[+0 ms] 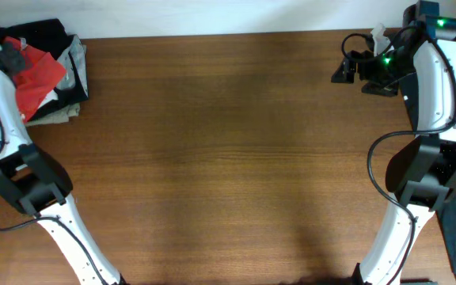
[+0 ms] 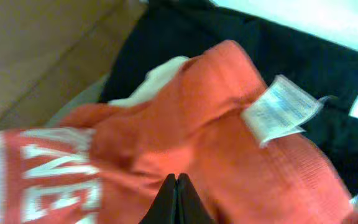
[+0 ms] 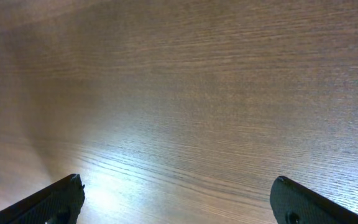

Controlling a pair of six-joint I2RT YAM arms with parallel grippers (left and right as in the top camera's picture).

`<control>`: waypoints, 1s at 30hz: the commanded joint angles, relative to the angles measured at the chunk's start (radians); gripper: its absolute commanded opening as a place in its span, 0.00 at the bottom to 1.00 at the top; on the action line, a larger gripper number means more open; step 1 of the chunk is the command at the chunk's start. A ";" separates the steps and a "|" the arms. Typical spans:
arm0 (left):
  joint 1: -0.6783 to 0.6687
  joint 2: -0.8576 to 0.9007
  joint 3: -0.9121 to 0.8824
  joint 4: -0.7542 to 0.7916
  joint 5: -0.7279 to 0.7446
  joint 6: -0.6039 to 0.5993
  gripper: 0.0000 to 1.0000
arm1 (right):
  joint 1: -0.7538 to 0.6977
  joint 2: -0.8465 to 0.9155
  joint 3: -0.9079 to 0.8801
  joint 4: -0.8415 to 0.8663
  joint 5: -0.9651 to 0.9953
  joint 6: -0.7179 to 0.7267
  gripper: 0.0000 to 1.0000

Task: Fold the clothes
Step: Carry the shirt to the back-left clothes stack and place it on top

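Observation:
A pile of clothes [image 1: 50, 71] lies at the table's far left corner: a red shirt with white lettering [image 1: 38, 75] on top, black [image 1: 42, 36] and grey [image 1: 74, 67] garments beneath. My left gripper [image 1: 5, 54] is over the pile. In the left wrist view its fingers [image 2: 176, 186] are shut, pinching the red shirt [image 2: 216, 124], whose white label [image 2: 281, 109] shows, with a black garment [image 2: 278, 56] behind. My right gripper [image 1: 345, 70] is at the far right, open and empty above bare wood [image 3: 179, 196].
The brown wooden table [image 1: 228, 158] spreads between the arms. Its far edge meets a white wall just behind the pile. The arm bases stand at the front left and front right, with cables along the right arm.

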 commanded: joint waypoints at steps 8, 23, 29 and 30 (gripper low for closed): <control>0.144 0.087 -0.022 -0.129 -0.048 -0.044 0.01 | 0.003 -0.011 0.014 0.000 0.008 -0.002 0.99; -0.025 -0.023 0.003 -0.022 0.147 -0.122 0.01 | 0.003 -0.011 0.014 0.000 0.008 -0.002 0.99; -0.095 0.116 0.003 -0.009 0.114 -0.117 0.03 | 0.003 -0.011 0.014 0.000 0.008 -0.002 0.99; -0.095 0.117 0.003 -0.011 0.114 -0.098 0.03 | 0.003 -0.011 0.014 0.000 0.008 -0.003 0.99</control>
